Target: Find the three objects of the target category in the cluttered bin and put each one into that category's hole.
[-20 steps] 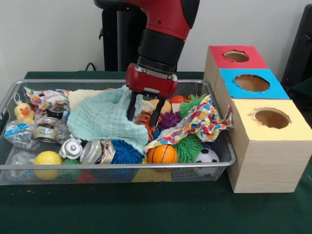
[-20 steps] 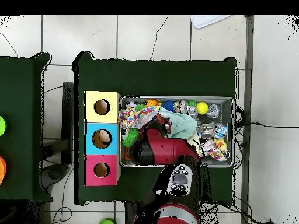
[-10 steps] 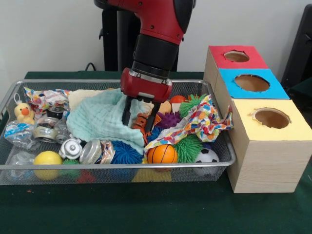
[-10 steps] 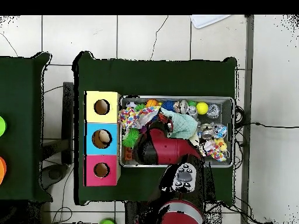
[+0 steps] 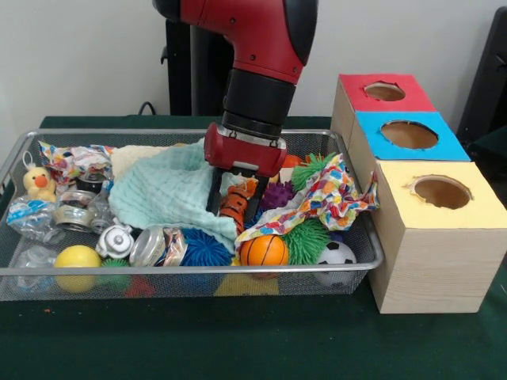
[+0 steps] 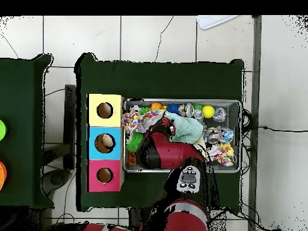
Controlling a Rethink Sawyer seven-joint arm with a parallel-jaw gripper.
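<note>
Orange tiger toy point(image 5: 234, 204) between fingers point(image 5: 214, 195), amid crowded bin point(image 5: 190, 270) clutter.

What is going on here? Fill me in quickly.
The red and black robot arm has its end effector down in the wire mesh bin, open around a small orange striped toy beside the pale green cloth. The toy still lies in the clutter, which includes an orange basketball and a yellow ball. To the side stands the wooden box with its red, blue and yellow-topped holes; nothing is over them yet.
</note>
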